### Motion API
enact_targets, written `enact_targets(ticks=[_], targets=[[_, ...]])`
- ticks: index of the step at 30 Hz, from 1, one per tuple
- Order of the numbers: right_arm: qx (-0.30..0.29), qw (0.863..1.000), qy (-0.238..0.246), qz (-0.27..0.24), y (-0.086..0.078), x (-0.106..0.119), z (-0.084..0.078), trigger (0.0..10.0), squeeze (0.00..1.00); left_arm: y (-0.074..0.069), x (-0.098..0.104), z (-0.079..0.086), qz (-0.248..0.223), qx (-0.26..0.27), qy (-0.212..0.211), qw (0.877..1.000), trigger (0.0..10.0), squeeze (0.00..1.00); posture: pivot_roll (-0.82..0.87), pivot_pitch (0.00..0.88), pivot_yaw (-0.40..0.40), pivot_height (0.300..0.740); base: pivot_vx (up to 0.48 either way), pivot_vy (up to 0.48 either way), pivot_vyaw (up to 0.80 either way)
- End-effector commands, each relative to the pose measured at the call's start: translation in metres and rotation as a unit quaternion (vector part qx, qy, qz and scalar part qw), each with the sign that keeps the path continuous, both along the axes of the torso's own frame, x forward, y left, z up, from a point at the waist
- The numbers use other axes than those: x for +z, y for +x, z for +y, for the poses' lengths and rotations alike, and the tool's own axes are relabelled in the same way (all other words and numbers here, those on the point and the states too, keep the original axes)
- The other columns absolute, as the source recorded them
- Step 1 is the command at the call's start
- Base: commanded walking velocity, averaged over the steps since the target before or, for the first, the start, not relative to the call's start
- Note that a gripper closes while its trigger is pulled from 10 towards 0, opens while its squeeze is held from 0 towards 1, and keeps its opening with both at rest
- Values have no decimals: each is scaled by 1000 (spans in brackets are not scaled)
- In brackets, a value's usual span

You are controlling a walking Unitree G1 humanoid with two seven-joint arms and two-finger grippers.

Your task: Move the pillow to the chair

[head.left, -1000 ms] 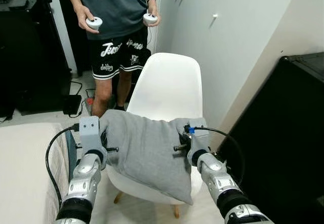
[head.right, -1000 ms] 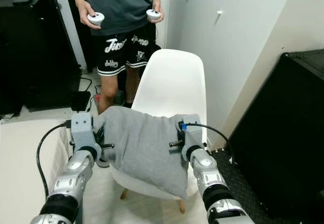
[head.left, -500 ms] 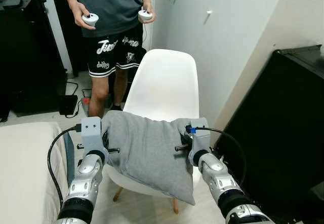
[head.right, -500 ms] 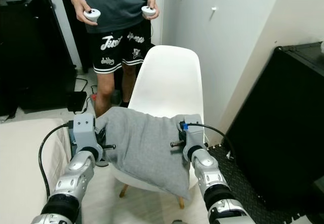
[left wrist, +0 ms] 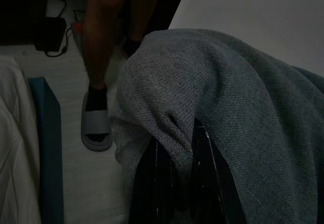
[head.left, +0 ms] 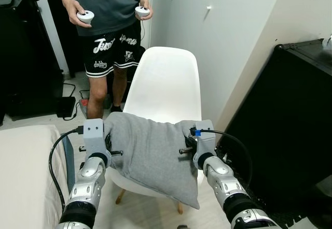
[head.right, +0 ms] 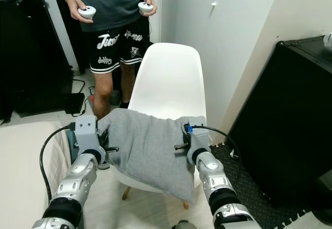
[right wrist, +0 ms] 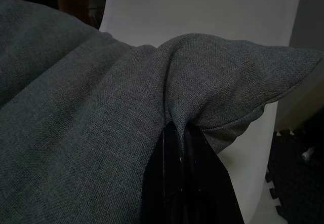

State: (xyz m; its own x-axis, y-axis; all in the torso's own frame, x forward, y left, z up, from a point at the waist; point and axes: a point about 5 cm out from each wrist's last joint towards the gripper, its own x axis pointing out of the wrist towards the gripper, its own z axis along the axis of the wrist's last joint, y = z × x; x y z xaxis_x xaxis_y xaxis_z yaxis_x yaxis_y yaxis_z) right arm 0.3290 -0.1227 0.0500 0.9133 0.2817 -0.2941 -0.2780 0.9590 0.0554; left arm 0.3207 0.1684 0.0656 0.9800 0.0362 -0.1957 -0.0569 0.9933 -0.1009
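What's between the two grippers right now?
The grey pillow spans the stretch, pinched at one edge by the left gripper and at the other by the right gripper, above the white chair; eye views show it.

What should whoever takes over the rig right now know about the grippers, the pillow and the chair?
Left gripper: shut on the grey pillow, pinching its left edge.
Right gripper: shut on the pillow's right edge.
The pillow hangs between both arms over the seat of the white chair, lower corner drooping past the seat's front.
A person with two controllers stands behind the chair.
Done: pillow picked up and brought to the chair.
Left: lower it onto the seat, open both grippers, pull back.
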Motion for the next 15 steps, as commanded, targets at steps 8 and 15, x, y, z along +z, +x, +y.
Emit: enact_targets(ticks=[8, 15], targets=[[24, 1000, 8, -17, 3, 8, 12, 10000, 0, 5, 4, -16, -13, -33, -1, 999, 10000, 0, -55, 69, -61, 640, 0, 0, 0], [29, 999, 4, -15, 3, 7, 14, 10000, 0, 7, 6, -17, -17, -37, 7, 999, 10000, 0, -53, 62, -65, 621, 0, 0, 0]])
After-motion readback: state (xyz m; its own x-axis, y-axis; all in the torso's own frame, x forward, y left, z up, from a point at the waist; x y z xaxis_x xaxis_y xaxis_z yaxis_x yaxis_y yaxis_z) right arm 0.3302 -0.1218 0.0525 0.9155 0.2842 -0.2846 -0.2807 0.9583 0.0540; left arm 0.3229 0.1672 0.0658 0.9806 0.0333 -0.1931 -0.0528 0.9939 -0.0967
